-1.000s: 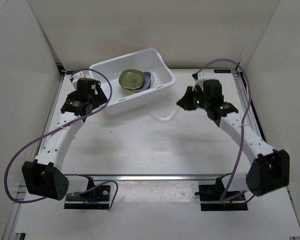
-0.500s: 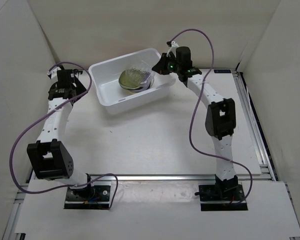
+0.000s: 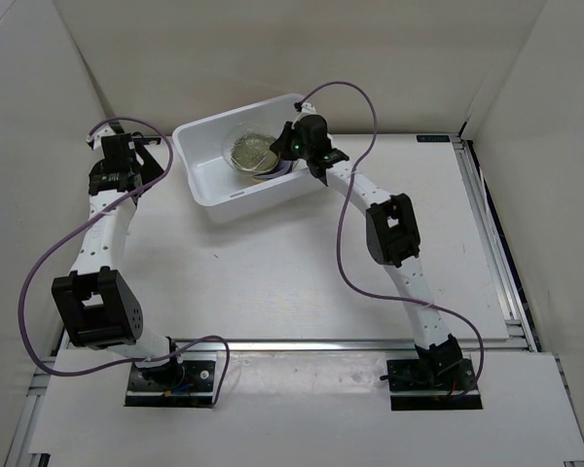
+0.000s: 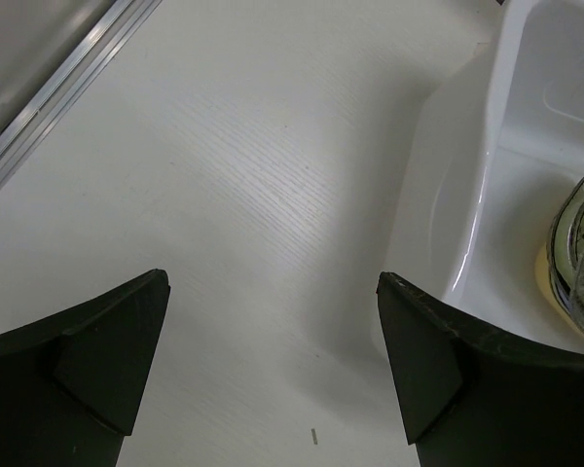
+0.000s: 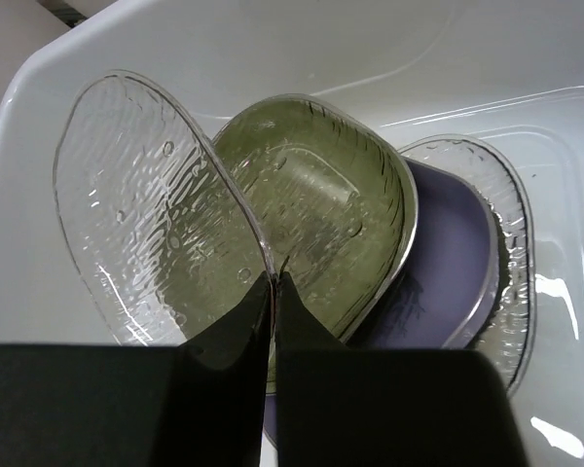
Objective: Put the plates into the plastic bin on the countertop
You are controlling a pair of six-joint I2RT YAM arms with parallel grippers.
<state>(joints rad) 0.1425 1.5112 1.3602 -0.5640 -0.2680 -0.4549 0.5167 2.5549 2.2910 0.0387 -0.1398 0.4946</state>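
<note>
The white plastic bin stands at the back of the countertop. In it lie a green glass plate, a purple plate and a clear plate under it. My right gripper is over the bin, shut on the rim of a clear textured plate, held tilted above the green plate; it also shows in the top view. My left gripper is open and empty over the countertop just left of the bin's wall.
White panels wall the workspace on three sides. A metal rail runs along the left edge of the countertop near my left gripper. Purple cables loop off both arms.
My right arm has swung from the right of the table to over the bin, carrying the clear plate. My left arm has drawn back to the left of the bin.
</note>
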